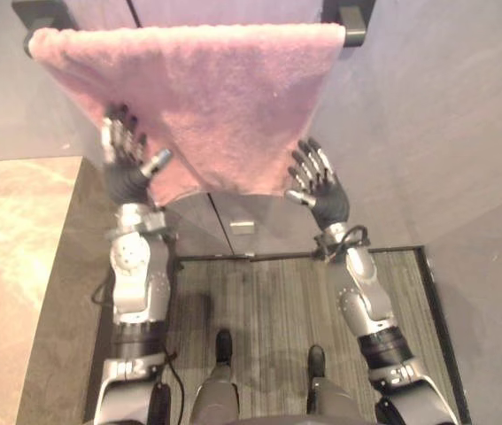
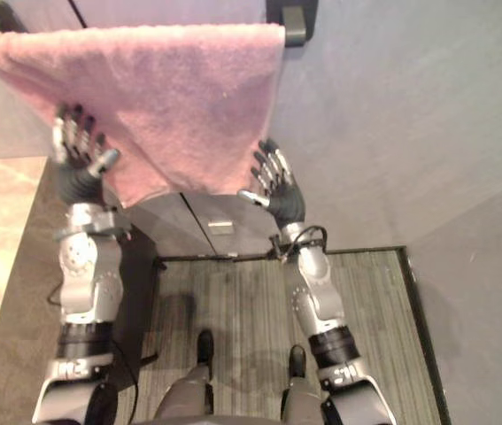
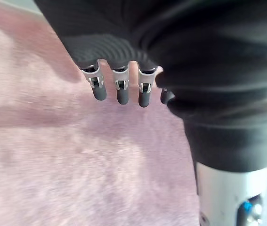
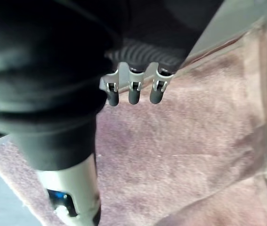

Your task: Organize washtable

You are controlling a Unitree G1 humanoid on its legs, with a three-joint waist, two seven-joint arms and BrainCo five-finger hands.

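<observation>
A pink towel (image 1: pixel 206 88) hangs spread over a dark rail (image 1: pixel 353 25) in front of me. My left hand (image 1: pixel 127 164) is raised at the towel's lower left edge, fingers straight and open, touching or just short of the cloth. My right hand (image 1: pixel 321 188) is up at the towel's lower right corner, fingers spread and open, holding nothing. In the left wrist view the fingertips (image 3: pixel 119 92) hover over the pink cloth (image 3: pixel 76 155). The right wrist view shows the same towel (image 4: pixel 185 141) past straight fingers (image 4: pixel 133 92).
Grey wall panels (image 1: pixel 233 226) with a small white plate stand below the towel. A grey wall (image 1: pixel 445 124) runs on the right. A striped mat (image 1: pixel 268 310) lies on the floor below, with a brown marble counter (image 1: pixel 11 248) at the left.
</observation>
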